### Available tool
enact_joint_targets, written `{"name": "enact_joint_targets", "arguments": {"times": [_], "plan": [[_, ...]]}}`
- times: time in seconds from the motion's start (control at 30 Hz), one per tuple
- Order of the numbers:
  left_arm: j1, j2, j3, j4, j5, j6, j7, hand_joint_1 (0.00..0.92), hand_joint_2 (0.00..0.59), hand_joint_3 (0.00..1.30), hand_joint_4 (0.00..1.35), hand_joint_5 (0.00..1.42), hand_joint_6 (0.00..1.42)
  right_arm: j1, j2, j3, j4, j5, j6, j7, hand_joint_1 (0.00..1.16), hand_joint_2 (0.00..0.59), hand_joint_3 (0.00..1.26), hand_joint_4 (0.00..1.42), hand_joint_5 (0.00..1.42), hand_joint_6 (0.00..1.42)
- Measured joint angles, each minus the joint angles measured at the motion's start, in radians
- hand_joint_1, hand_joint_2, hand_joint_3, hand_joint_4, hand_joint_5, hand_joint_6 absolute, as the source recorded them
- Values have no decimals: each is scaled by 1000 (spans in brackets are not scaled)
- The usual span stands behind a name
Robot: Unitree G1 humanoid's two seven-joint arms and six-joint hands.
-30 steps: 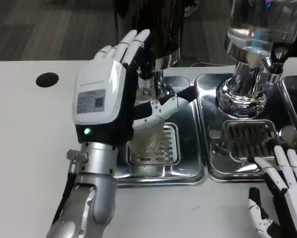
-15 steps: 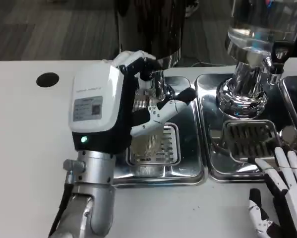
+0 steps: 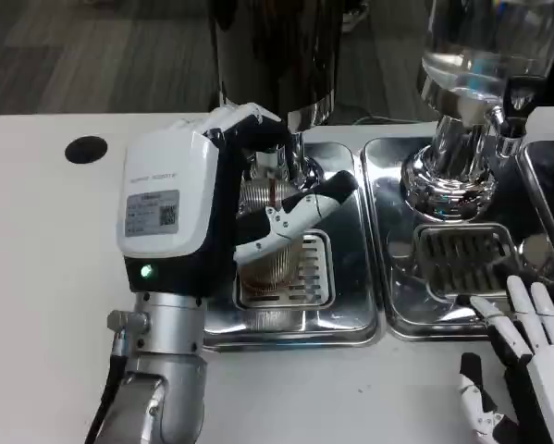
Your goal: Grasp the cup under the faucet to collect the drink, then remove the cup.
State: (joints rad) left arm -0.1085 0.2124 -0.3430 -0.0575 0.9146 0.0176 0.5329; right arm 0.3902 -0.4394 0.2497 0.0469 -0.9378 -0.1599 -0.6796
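A clear ribbed cup stands on the grate of the left drip tray, below the faucet of the dark dispenser. My left hand is at the faucet above it: the fingers curl over the tap and the thumb lies across the cup's front. Much of the cup is hidden behind the hand, and I cannot tell whether any drink is in it. At the table's front right my right hand rests with fingers apart, holding nothing.
A second dispenser with a clear tank and chrome base stands over the right drip tray. A black round hole marks the white table at the far left.
My left hand's fingers, straight up a second ago, have curled over the faucet above the cup and the thumb has closed across its front. The right hand has barely moved.
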Motion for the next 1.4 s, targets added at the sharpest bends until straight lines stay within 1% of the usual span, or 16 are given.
{"name": "enact_joint_targets", "arguments": {"times": [0.87, 1.4], "plan": [[-2, -13, 21, 36, -8, -42, 22, 0, 91, 667, 604, 715, 576, -11, 4, 2, 0, 0, 4, 0, 234, 535, 228, 1, 0, 0], [-7, -11, 31, 39, -7, -43, 18, 0, 92, 667, 604, 708, 579, -25, 9, 11, 11, 0, 10, 1, 239, 542, 228, 0, 0, 0]]}}
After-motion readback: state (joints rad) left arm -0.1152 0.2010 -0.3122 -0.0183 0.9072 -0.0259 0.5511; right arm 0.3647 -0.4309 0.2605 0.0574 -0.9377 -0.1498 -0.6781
